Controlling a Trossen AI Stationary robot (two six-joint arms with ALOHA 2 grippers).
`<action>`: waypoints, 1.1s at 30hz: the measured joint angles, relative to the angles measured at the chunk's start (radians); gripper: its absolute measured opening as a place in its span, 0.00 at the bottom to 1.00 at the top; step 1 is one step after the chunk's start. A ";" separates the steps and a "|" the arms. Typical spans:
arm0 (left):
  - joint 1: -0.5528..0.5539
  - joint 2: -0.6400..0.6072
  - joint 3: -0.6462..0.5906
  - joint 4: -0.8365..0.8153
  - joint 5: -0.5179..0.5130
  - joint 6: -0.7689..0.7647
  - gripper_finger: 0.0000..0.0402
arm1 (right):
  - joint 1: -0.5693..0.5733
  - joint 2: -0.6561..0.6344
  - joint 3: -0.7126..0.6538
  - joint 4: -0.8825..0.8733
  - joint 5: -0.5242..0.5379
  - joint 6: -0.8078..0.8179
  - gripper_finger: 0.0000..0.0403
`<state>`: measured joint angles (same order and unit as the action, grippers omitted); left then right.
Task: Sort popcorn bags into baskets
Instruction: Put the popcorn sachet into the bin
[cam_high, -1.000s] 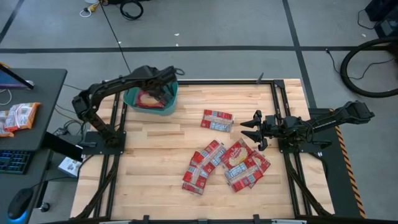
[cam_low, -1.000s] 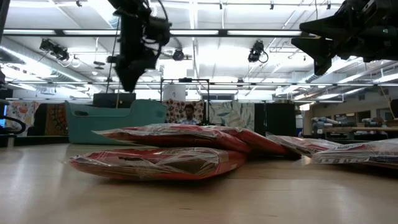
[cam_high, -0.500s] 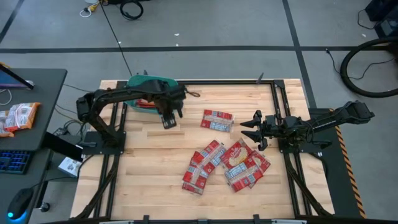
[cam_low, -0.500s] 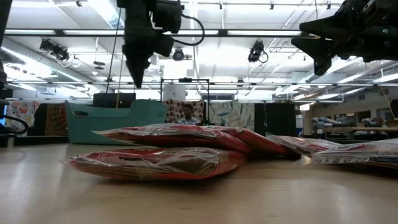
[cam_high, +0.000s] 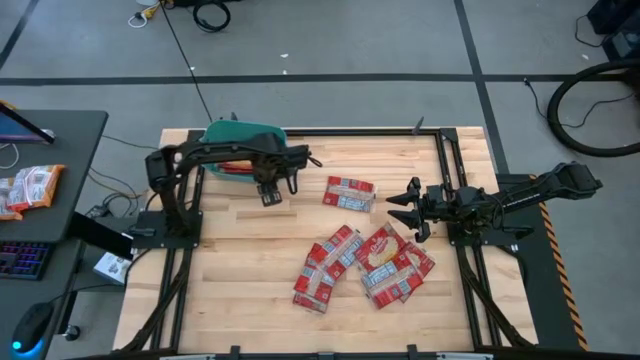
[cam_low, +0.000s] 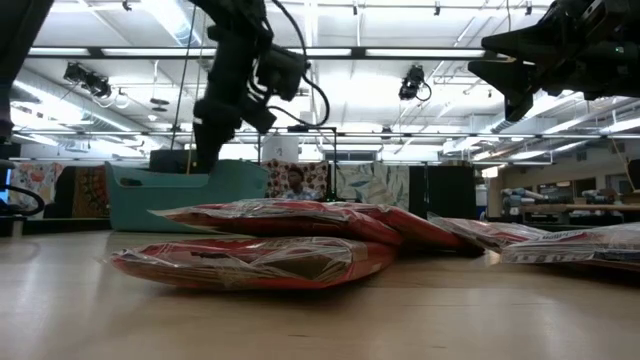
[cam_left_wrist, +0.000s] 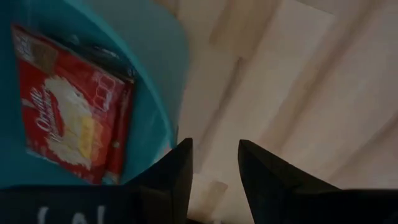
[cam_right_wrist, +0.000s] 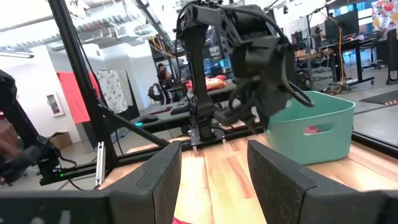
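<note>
The teal basket (cam_high: 245, 135) stands at the table's far left corner, with a red popcorn bag (cam_left_wrist: 68, 124) lying flat inside it. My left gripper (cam_high: 268, 193) hangs open over bare wood just beside the basket's near right corner, its fingers (cam_left_wrist: 180, 168) pointing down with nothing between them. One popcorn bag (cam_high: 349, 193) lies alone at mid-table. Several more bags (cam_high: 362, 264) lie overlapping in a heap nearer the front edge. My right gripper (cam_high: 393, 208) waits open at the right side, held level above the table and pointing left.
Black frame rails (cam_high: 443, 160) run along the table's sides. A dark desk (cam_high: 40, 200) with packets and a keyboard stands left of the table. Bare wood lies between the basket and the bags. A person (cam_low: 300, 183) shows far behind the table.
My left gripper has come out from over the basket, going toward the table's near and right edges and sinking. Its wrist has rolled on the way. It now hangs over the wood beside the basket. The bags have not moved.
</note>
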<state>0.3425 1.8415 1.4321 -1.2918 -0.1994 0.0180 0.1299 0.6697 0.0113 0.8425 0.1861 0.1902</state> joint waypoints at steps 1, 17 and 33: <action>0.003 0.010 0.000 0.014 -0.016 0.009 0.33 | 0.000 0.000 0.000 0.000 0.000 0.000 0.47; -0.009 0.043 0.003 0.162 -0.138 0.032 0.33 | 0.000 0.000 0.000 -0.001 0.000 -0.002 0.47; -0.232 0.041 0.033 0.446 -0.253 0.323 0.33 | 0.000 0.000 0.000 -0.001 0.001 -0.001 0.47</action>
<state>0.1104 1.8820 1.4653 -0.8454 -0.4524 0.3405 0.1297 0.6697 0.0113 0.8417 0.1869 0.1892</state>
